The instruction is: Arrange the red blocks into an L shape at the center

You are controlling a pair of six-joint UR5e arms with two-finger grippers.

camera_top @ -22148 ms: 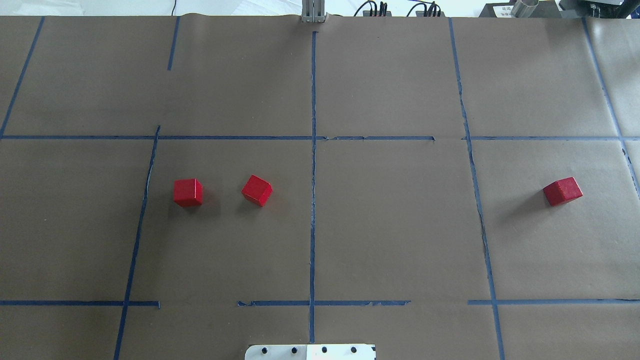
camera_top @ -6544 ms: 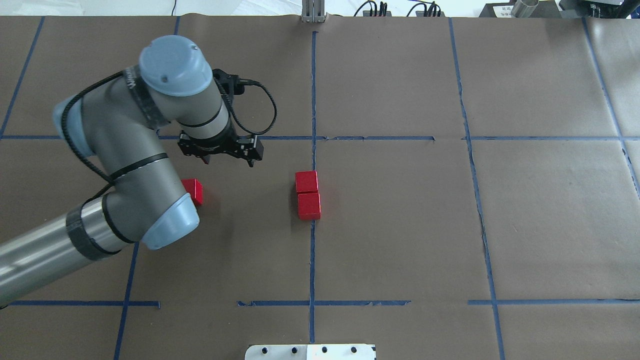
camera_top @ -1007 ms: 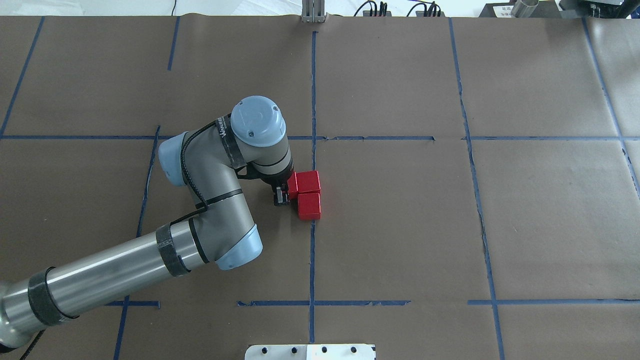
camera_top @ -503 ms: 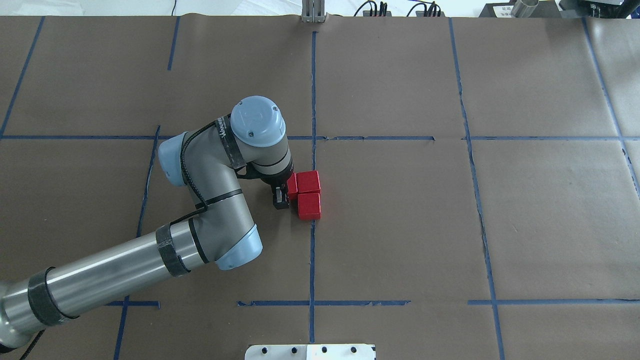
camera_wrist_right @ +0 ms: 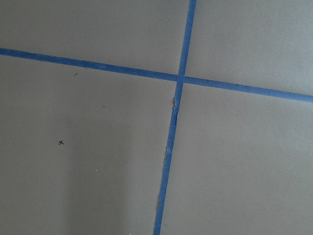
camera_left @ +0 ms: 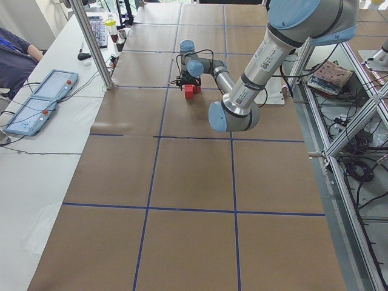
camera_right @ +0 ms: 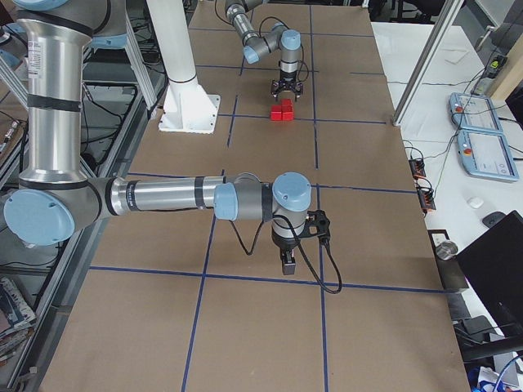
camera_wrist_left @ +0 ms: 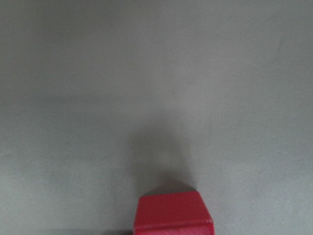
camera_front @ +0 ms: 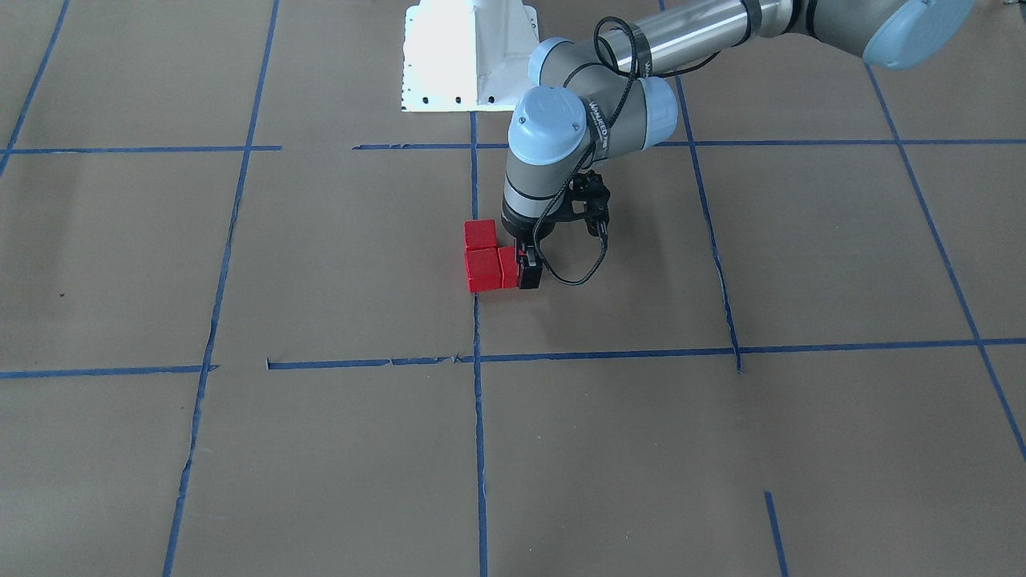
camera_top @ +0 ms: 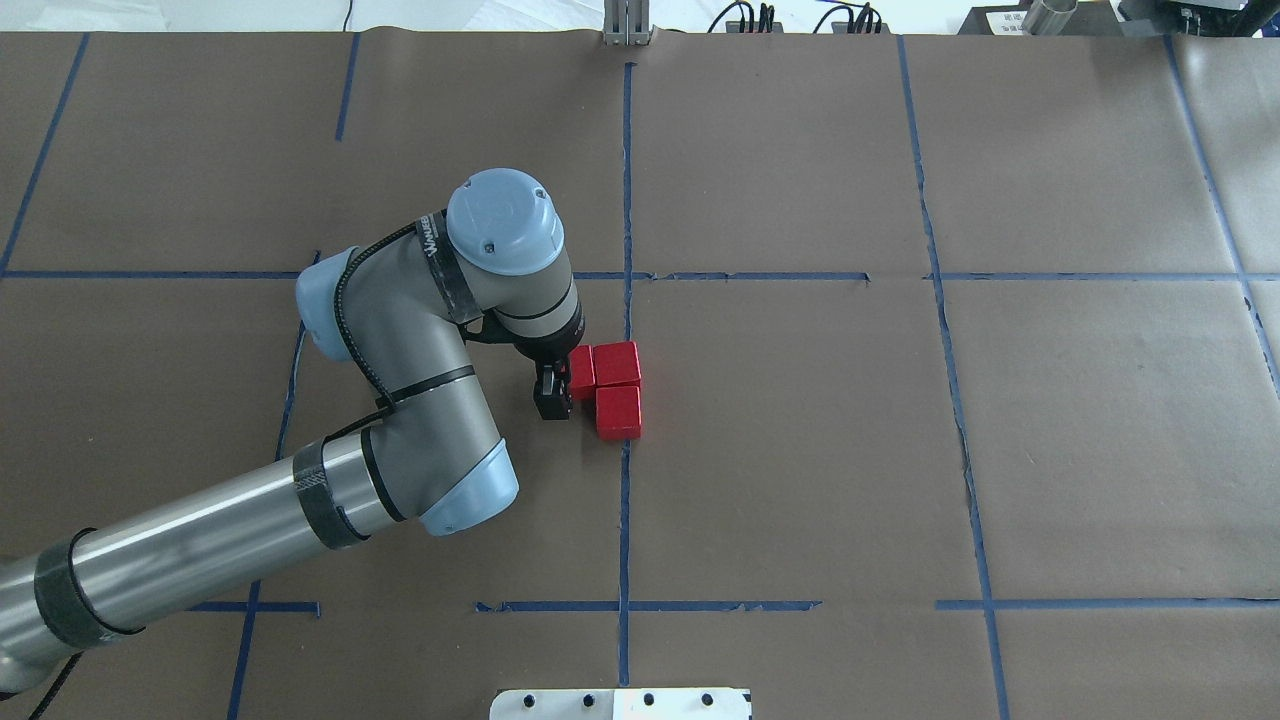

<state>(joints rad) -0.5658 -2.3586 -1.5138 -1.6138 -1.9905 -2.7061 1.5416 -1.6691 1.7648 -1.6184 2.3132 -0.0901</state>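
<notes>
Three red blocks stand together in an L at the centre tape line: the far block [camera_top: 617, 363], the near block [camera_top: 619, 412], and a third [camera_top: 582, 372] touching the far block's left side. In the front view they are the near [camera_front: 480, 234], far [camera_front: 483, 270] and third [camera_front: 507, 267] blocks. My left gripper [camera_top: 553, 388] [camera_front: 527, 268] is just over the third block's outer side, open, holding nothing. The left wrist view shows that block [camera_wrist_left: 173, 213] at its bottom edge. My right gripper [camera_right: 288, 263] hangs low over a tape crossing far from the blocks. I cannot tell whether it is open or shut.
Blue tape lines [camera_top: 625, 500] divide the brown paper into cells. The white robot base plate [camera_top: 620, 703] sits at the near edge. Teach pendants [camera_left: 36, 109] lie on a side table where a person [camera_left: 12, 48] sits.
The left arm brought the third block to the pair's left side. In the last half second its wrist pulled away up and left while the block stayed put.
</notes>
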